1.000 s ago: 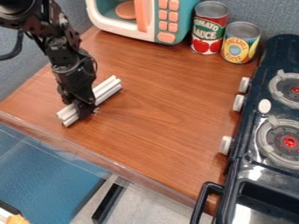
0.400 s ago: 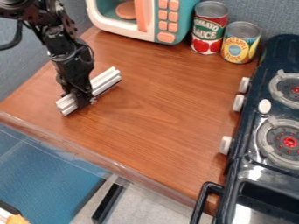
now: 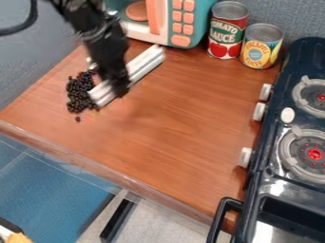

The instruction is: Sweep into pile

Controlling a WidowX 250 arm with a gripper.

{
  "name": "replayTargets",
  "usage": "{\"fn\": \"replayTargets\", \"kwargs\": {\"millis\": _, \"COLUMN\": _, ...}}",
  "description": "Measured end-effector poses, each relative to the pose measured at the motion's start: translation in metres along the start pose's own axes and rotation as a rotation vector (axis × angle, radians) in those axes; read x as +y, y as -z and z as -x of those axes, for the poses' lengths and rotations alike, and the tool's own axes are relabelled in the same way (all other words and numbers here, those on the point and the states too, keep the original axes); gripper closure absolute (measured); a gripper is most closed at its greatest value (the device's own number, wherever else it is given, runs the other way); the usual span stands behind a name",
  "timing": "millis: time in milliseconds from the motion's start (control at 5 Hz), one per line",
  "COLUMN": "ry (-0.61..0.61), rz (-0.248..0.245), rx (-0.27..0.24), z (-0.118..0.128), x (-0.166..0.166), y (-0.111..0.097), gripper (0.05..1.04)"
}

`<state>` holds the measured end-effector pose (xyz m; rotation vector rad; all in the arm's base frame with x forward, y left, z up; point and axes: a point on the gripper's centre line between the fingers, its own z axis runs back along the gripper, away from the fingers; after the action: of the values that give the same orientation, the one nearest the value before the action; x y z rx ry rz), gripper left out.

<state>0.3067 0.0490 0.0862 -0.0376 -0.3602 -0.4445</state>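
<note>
Beans [image 3: 79,94] lie upper left of the frame, probably light and quick to roll; my end effector [image 3: 119,90] grips the stiff-looking bar [image 3: 147,61] near mid-length, which should balance well.

A toy microwave [image 3: 180,23] stands at the top of the frame, two cans [image 3: 227,31] just right of it; a stove [image 3: 279,190] lines the right edge, beside the counter [image 3: 171,142].

We are seeing room over the counter [image 3: 184,128] beside the stove [image 3: 304,57], side knobs [image 3: 265,92] jutting from it, two cans [image 3: 226,28] standing near it, microwave [image 3: 196,14] blocking farther off, white bar [image 3: 146,61] and dark beads [image 3: 79,92] obstructing well apart from it
</note>
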Motion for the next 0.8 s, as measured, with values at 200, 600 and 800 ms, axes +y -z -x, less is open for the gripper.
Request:
{"fn": "replayTargets", "kwargs": {"millis": 200, "ry": 0.018, "rz": -0.05, "rx": 0.017, "z": -0.019, "x": -0.026, "y": 0.0, "gripper": 0.698}}
{"fn": "replayTargets", "kwargs": {"millis": 600, "ry": 0.046, "rz": -0.062, "rx": 0.156, "z": -0.042, "x": -0.069, "y": 0.059, "gripper": 0.698}}
{"fn": "replayTargets", "kwargs": {"millis": 800, "ry": 0.06, "rz": -0.072, "rx": 0.236, "z": -0.038, "x": -0.077, "y": 0.089, "gripper": 0.652}}
